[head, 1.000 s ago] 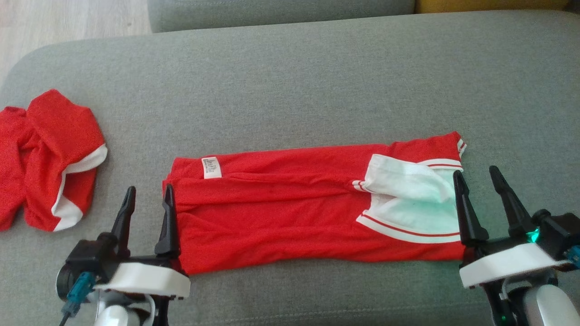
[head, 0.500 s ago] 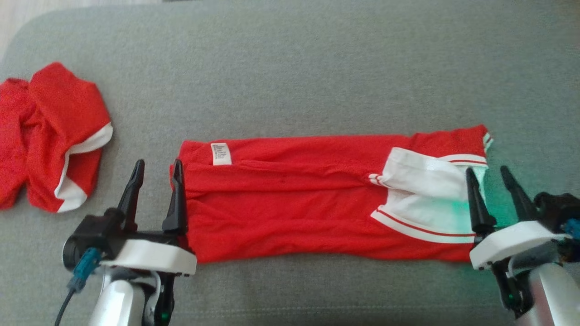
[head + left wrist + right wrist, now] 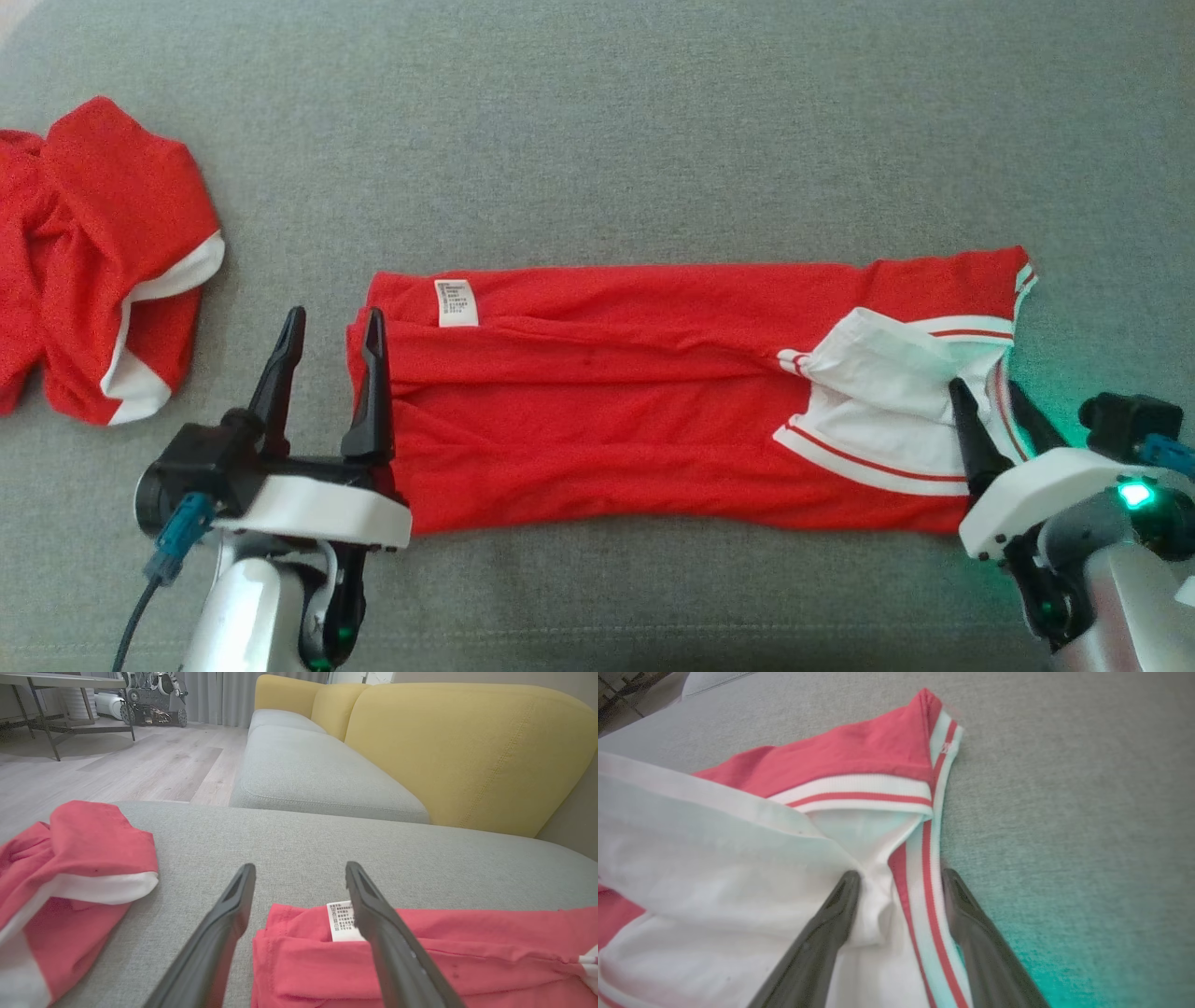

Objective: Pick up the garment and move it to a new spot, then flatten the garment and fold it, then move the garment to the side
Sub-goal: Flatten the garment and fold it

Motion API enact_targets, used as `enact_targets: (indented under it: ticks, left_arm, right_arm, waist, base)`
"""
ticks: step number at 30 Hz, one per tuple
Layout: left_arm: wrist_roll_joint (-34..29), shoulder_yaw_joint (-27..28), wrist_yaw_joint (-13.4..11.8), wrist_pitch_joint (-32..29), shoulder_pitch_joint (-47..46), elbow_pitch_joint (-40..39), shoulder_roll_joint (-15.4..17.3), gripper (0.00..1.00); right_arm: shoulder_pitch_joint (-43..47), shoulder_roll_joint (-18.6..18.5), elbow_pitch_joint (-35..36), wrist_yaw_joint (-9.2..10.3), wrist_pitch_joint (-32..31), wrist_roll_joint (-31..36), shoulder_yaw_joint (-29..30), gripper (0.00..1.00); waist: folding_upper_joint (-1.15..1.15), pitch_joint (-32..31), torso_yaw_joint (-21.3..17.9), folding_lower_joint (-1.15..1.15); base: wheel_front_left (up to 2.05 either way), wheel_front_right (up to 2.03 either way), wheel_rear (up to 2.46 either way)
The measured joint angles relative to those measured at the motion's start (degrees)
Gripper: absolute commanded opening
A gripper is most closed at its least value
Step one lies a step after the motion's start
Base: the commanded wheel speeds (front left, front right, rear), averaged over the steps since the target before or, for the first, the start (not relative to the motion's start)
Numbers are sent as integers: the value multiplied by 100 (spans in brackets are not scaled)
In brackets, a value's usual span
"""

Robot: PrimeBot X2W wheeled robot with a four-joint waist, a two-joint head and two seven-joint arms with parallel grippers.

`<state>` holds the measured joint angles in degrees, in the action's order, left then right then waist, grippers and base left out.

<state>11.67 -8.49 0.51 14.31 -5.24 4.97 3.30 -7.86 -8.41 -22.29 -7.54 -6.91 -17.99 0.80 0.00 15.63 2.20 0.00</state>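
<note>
Garment (image 3: 607, 411) flat on sofa (image 3: 653, 140); left gripper (image 3: 336, 315) spread at 9 o'clock edge, right gripper (image 3: 983, 385) spread astride 3 o'clock trim (image 3: 930, 896).

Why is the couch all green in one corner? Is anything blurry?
Head view: a small green lamp at lower right glows and tints the cushion near it. Right wrist view: the same teal wash covers the cushion's lower right, and the fingers look soft. Left wrist view: no tint, fairly sharp.
</note>
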Motion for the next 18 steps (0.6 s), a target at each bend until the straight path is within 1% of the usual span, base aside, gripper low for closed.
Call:
enact_targets:
  ticks: [4,10,13,18]
  left_arm:
    - [-18,24,2,0,-4,9,-15,100]
    - [-51,122,8,0,-1,11,-35,100]
    - [-51,154,9,0,-1,12,-38,100]
    - [-51,165,49,0,0,12,-49,100]
  right_arm:
    - [0,35,93,0,-91,-110,-89,0]
    - [35,12,203,0,-115,-107,10,0]
    - [58,-123,256,0,-118,-80,201,0]
    - [197,-434,403,0,-118,34,721,0]
  waist:
    - [0,-9,-19,0]
    - [0,-75,-65,0]
    - [0,-100,-95,0]
    - [0,-128,-155,0]
  base:
    - [0,0,0]
    - [0,0,0]
    - [0,0,0]
    - [0,0,0]
